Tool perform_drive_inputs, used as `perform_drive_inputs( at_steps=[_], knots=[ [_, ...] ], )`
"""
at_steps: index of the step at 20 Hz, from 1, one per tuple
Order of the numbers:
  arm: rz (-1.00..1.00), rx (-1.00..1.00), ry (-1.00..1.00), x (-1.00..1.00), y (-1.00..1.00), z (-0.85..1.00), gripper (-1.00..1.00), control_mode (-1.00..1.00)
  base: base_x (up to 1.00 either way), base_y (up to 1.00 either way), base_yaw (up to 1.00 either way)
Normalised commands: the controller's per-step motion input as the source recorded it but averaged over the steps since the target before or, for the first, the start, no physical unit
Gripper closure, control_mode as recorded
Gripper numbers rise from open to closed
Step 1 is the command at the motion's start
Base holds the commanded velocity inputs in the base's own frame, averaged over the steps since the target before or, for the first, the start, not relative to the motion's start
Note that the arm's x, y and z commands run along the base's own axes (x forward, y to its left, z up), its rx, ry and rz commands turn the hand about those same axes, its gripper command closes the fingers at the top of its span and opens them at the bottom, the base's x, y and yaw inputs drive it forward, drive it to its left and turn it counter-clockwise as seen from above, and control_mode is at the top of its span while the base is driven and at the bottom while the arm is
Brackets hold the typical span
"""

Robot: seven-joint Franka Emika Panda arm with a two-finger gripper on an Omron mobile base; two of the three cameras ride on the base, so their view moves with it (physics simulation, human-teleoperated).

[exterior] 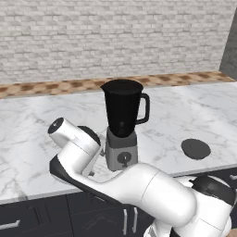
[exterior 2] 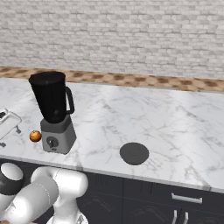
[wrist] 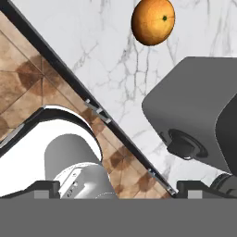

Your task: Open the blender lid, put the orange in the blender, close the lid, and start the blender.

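The blender stands on the marble counter, its black jar open at the top. Its grey base with the round dial sits at the right of the hand view. The blender lid lies flat on the counter to the blender's right, near the front edge. The orange rests on the counter just left of the base. My gripper is open and holds nothing. It hovers over the counter's front edge, well short of the orange.
The counter's dark front edge runs diagonally through the hand view, with brown tiled floor beyond it. A brick wall backs the counter. Dark cabinet drawers sit below. Bare marble stretches right of the blender.
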Motion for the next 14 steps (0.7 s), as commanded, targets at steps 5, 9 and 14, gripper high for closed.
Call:
perform_drive_inputs(
  at_steps=[5, 9, 14],
  knots=[
    [0.23, -0.02, 0.0, 0.65, 0.05, -0.43, -1.0, -1.0, 0.0, 0.0, 0.0],
    [0.19, 0.0, -0.01, 0.44, 0.08, -0.46, -1.0, -1.0, 0.0, 0.0, 0.0],
    [0.16, 0.0, 0.0, 0.43, 0.01, -0.3, -1.0, -1.0, 0.0, 0.0, 0.0]
  ],
)
